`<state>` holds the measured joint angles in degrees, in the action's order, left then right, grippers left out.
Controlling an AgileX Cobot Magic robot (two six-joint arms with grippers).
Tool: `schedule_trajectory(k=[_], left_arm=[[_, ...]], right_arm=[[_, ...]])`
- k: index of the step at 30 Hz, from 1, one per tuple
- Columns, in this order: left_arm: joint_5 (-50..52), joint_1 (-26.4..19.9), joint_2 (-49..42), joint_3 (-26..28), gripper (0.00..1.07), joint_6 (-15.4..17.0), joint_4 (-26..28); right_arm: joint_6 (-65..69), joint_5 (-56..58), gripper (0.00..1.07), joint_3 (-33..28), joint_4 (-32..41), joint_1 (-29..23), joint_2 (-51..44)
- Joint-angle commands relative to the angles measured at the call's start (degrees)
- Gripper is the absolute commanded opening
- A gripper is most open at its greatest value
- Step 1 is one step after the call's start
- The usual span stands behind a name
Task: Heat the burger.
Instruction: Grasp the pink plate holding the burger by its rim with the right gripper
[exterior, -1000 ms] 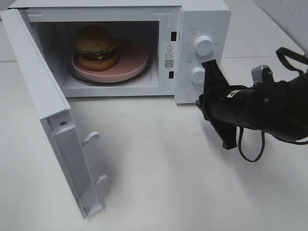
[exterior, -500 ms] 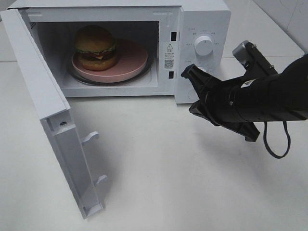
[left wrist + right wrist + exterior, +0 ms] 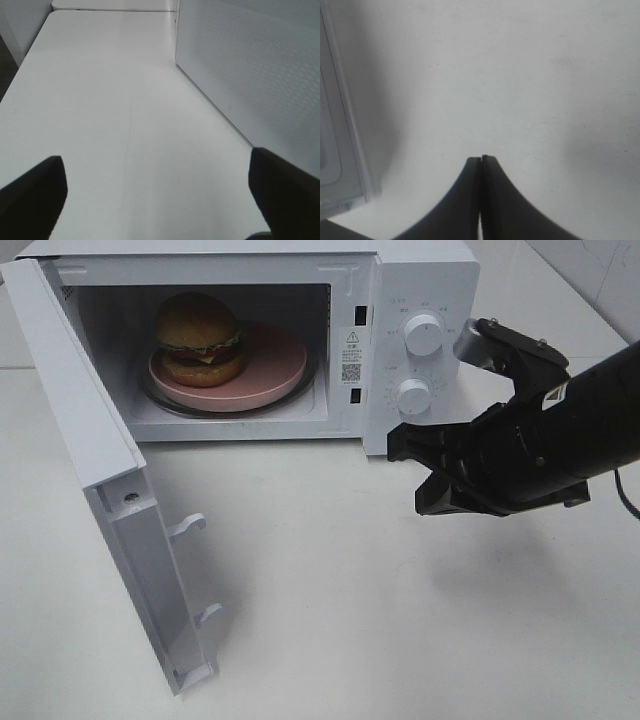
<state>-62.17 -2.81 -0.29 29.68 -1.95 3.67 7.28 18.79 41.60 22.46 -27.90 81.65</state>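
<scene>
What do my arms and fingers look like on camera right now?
The right arm is a thick matte-black cylinder with a small white label and a silver-grey camera block on top; a thin black cable runs beside it. The right gripper has black fingers curving to thin tips. Of the left gripper only two blunt dark fingers show.

warning triangle sticker (image 3: 352,352) on microwave (image 3: 425,275), text unreadable

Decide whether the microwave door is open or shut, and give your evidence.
Open: the door stands wide out at the left, exposing the burger on its pink plate inside.
</scene>
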Motion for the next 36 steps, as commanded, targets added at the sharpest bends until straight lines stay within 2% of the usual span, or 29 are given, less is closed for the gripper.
schedule_trajectory(k=[1, 4, 7, 9, 10, 12, 15, 17, 18, 20, 23, 25, 28, 36], left_arm=[[0.80, 0.06, -1.03, -0.11, 0.93, 0.17, -0.17], [0.80, 0.06, -1.03, -0.11, 0.93, 0.17, -0.17], [0.80, 0.06, -1.03, -0.11, 0.93, 0.17, -0.17], [0.80, 0.06, -1.03, -0.11, 0.93, 0.17, -0.17], [0.80, 0.06, -1.03, -0.11, 0.93, 0.17, -0.17], [0.80, 0.06, -1.03, -0.11, 0.93, 0.17, -0.17], [0.80, 0.06, -1.03, -0.11, 0.93, 0.17, -0.17], [0.80, 0.06, -1.03, -0.11, 0.93, 0.17, -0.17], [0.80, 0.06, -1.03, -0.11, 0.93, 0.17, -0.17], [0.80, 0.06, -1.03, -0.11, 0.93, 0.17, -0.17], [0.80, 0.06, -1.03, -0.11, 0.93, 0.17, -0.17], [0.80, 0.06, -1.03, -0.11, 0.93, 0.17, -0.17], [0.80, 0.06, -1.03, -0.11, 0.93, 0.17, -0.17], [0.80, 0.06, -1.03, -0.11, 0.93, 0.17, -0.17]], right_arm=[[-3.61, 10.66, 0.02, 4.35, -10.08, 0.40, -0.63], [-4.76, 11.69, 0.02, 5.10, -11.17, 0.40, -0.63], [-11.34, 14.15, 0.03, 6.88, -13.75, 0.40, -0.63], [-19.77, 17.48, 0.04, 8.42, -14.44, 0.40, -0.63], [-19.77, 17.48, 0.04, 8.42, -14.44, 0.40, -0.63], [-31.57, 21.37, 0.04, 9.91, -15.18, 0.40, -0.57], [-35.35, 22.23, 0.04, 10.08, -15.58, 0.40, -0.57], [-49.10, 24.41, 0.05, 10.14, -15.70, 0.34, -0.57], [-49.10, 24.41, 0.05, 10.14, -15.70, 0.34, -0.57], [-59.13, 24.81, 0.05, 10.14, -15.70, 0.34, -0.57], [-62.28, 24.81, 0.05, 10.14, -15.70, 0.34, -0.57], [-70.24, 24.69, 0.05, 10.14, -15.81, 0.34, -0.57], [-76.55, 24.58, 0.05, 10.14, -17.30, 0.34, -0.57], [-80.50, 24.24, 0.07, 10.14, -20.34, 0.23, -0.57]])
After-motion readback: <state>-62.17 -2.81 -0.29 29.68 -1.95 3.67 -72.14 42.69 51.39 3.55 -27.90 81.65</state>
